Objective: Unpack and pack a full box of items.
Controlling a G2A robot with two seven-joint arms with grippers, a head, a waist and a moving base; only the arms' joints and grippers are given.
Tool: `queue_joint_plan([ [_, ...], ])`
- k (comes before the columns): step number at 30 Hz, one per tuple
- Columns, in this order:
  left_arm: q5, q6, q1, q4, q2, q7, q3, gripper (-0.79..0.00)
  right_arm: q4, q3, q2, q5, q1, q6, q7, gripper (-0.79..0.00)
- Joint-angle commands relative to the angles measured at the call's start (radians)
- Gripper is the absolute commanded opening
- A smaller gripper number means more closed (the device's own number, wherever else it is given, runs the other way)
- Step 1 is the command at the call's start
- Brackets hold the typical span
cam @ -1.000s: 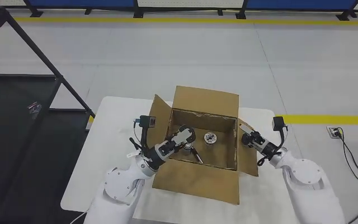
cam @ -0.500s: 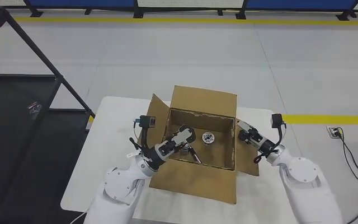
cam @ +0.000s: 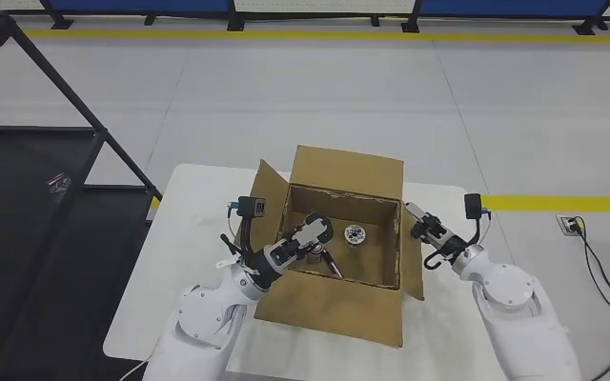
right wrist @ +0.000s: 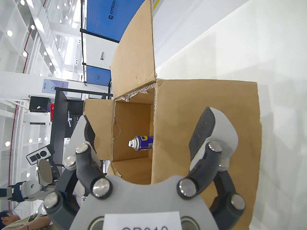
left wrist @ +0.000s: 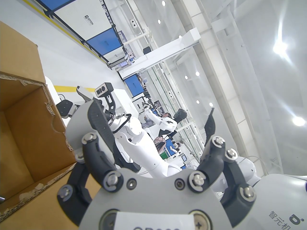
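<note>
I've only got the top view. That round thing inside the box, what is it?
Observer: The top view shows it from above. It's a short, spool-like thing with a white and dark patterned top.
Operator: Is the right pincer holding anything?
Observer: No. Its own wrist view shows the right pincer open and empty, outside the box, facing a box panel.

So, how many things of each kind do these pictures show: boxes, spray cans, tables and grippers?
Cardboard box: 1
Spray can: 1, inside the box
Table: 1
Grippers: 2, the left gripper and the right gripper, both with jaws open
Total: 5
</note>
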Motion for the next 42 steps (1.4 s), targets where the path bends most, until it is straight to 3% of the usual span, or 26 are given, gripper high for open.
queue_joint_plan([
  [1, 0.000, 0.000, 0.000, 0.000, 0.000, 0.000, 0.000, 0.000, 0.005, -0.011, -0.002, 0.008, 0.007, -0.008, 0.002, 0.000],
  [17, 0.000, 0.000, 0.000, 0.000, 0.000, 0.000, 0.000, 0.000, 0.062, -0.090, -0.014, 0.018, 0.086, -0.042, -0.012, 0.000],
  [25, 0.001, 0.001, 0.006, -0.009, 0.001, 0.017, -0.006, 0.000, -0.017, -0.061, -0.014, 0.095, 0.072, -0.175, -0.047, 0.000],
  [35, 0.023, -0.010, 0.130, -0.139, 0.026, 0.128, -0.179, 0.000, -0.134, -0.204, -0.018, -0.151, 0.137, -0.261, 0.063, 0.000],
  [42, -0.013, 0.000, 0.202, -0.171, 0.036, 0.172, -0.260, 0.000, -0.133, -0.228, -0.020, -0.131, 0.148, -0.296, 0.105, 0.000],
])
